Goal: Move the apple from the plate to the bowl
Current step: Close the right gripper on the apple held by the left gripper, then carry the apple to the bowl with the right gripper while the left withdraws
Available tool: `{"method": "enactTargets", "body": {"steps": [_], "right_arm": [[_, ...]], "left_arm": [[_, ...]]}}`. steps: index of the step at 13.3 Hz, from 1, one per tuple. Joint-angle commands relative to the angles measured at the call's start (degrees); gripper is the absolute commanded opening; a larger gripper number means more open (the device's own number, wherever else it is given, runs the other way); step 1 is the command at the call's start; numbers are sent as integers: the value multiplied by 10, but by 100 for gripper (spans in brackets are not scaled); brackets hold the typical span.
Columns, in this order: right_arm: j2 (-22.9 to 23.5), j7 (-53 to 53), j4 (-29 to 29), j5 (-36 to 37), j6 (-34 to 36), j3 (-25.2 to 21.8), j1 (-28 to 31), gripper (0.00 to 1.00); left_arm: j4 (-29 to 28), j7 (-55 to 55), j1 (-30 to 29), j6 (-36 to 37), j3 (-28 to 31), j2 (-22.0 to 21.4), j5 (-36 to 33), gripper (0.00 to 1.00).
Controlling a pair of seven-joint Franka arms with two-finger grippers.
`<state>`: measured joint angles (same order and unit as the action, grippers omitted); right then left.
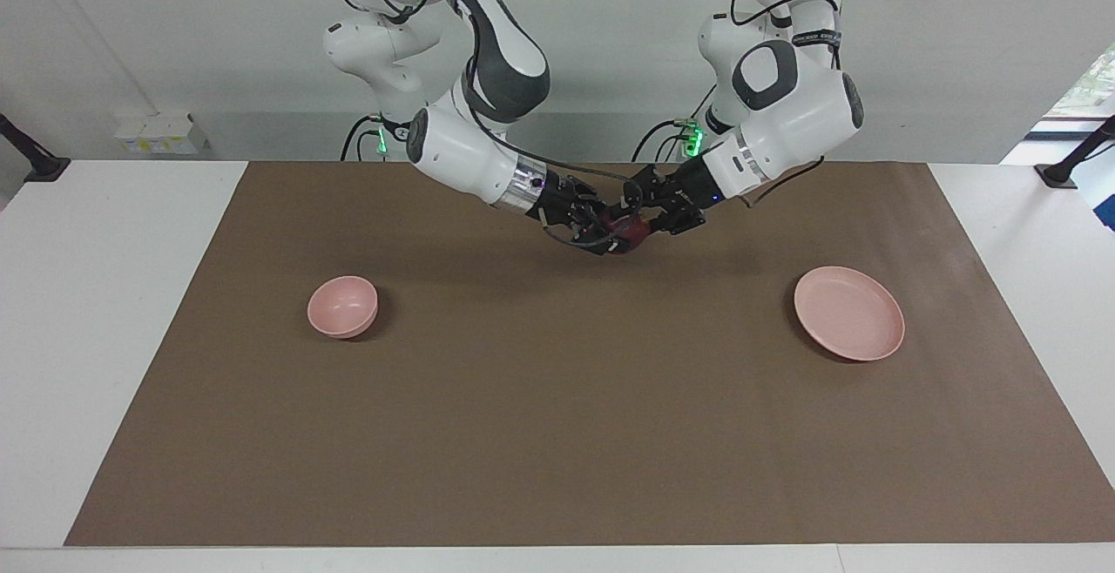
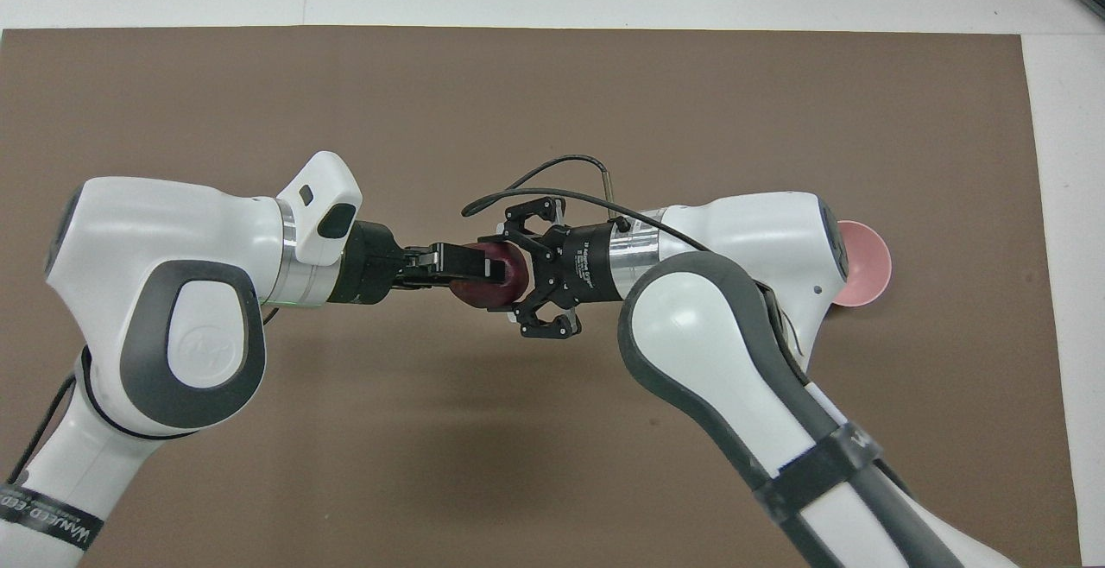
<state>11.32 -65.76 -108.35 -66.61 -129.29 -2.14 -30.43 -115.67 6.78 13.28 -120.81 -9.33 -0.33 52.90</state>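
Note:
The dark red apple (image 1: 629, 232) (image 2: 479, 293) hangs in the air over the middle of the brown mat, between the two grippers. My left gripper (image 1: 636, 223) (image 2: 488, 268) is letting go of it, one finger lying across its top. My right gripper (image 1: 614, 238) (image 2: 511, 276) is shut on it from the other end, its outer links splayed out. The pale pink plate (image 1: 848, 312) lies bare toward the left arm's end; in the overhead view the left arm hides it. The small pink bowl (image 1: 342, 306) (image 2: 866, 268) stands with nothing in it toward the right arm's end.
A brown mat (image 1: 557, 434) covers most of the white table (image 1: 87, 338). A small white box (image 1: 161, 133) sits at the table's edge nearest the robots, past the right arm's end of the mat. Both arms lean low over the mat's middle.

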Motion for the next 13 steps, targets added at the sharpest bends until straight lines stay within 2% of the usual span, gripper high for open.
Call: {"method": "enactTargets", "body": {"steps": [1,3,6,9,11,13], "right_arm": [[10,18,16,9,0,-2,15,0],[9,19,18,25,0,-2,22,0],[3,28,21,86,5,-3,33,0],[-3,105,18,146,73,-5,63,0],[-11,157,13,186,127,-7,92,0],[-17,200,12,301,171,-6,125,0]], "left_arm": [[-4,-10,10,-2,6,-9,6,93],[-3,-10,10,-2,7,-8,6,100],[-2,-12,10,-3,8,-7,1,100],[0,-10,7,-21,10,-4,-21,100],[4,-10,4,-20,10,-1,-110,100],[5,-10,9,3,9,-3,-233,100]]}}
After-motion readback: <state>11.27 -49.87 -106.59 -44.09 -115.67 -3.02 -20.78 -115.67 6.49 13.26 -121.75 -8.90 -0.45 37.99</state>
